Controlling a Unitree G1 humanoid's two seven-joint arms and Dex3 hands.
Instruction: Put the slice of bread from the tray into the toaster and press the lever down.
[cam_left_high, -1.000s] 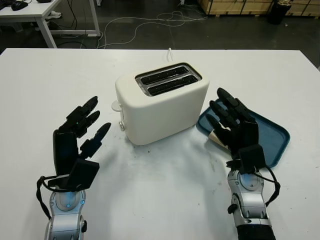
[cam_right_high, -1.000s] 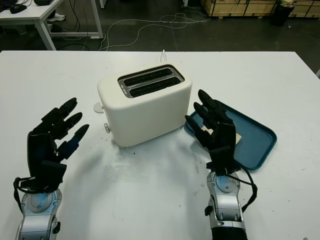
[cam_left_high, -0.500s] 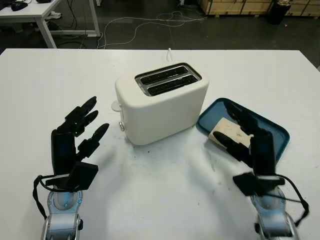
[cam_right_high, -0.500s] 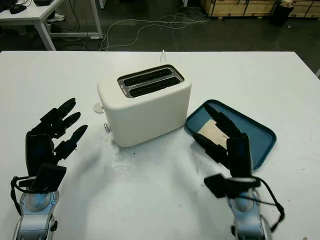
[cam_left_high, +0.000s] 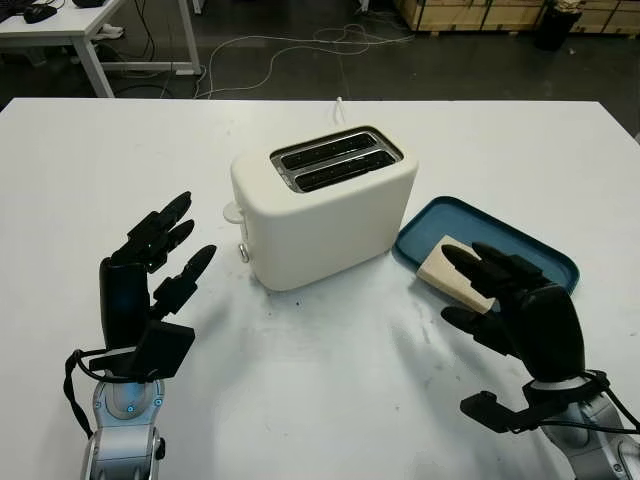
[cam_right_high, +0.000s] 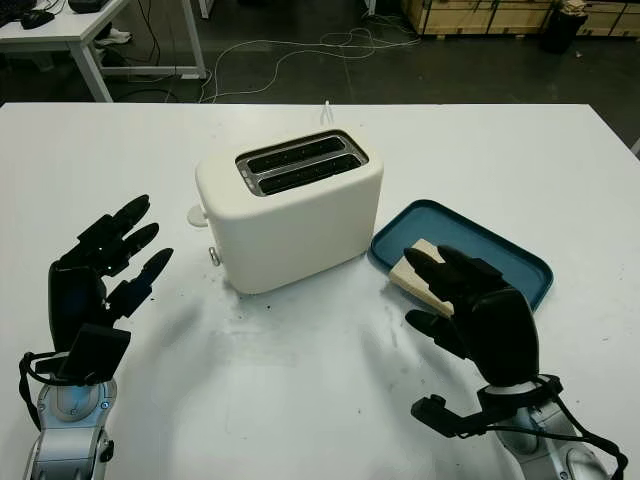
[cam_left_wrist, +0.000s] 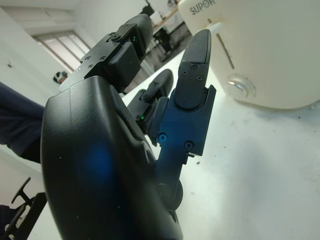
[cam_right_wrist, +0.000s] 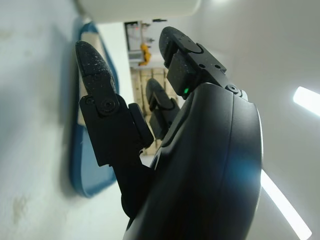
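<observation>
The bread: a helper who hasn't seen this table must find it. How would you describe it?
Start at the white toaster in the middle of the table; a blue tray lies right of it. The bread is the pale slab at the tray's near end, just ahead of the open right hand. It is the only thing on the tray.

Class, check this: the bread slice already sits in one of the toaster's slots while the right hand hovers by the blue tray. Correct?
Not quite. The bread slice lies on the blue tray, as the left eye view shows; the toaster slots are empty. The right hand does hover by the tray.
</observation>
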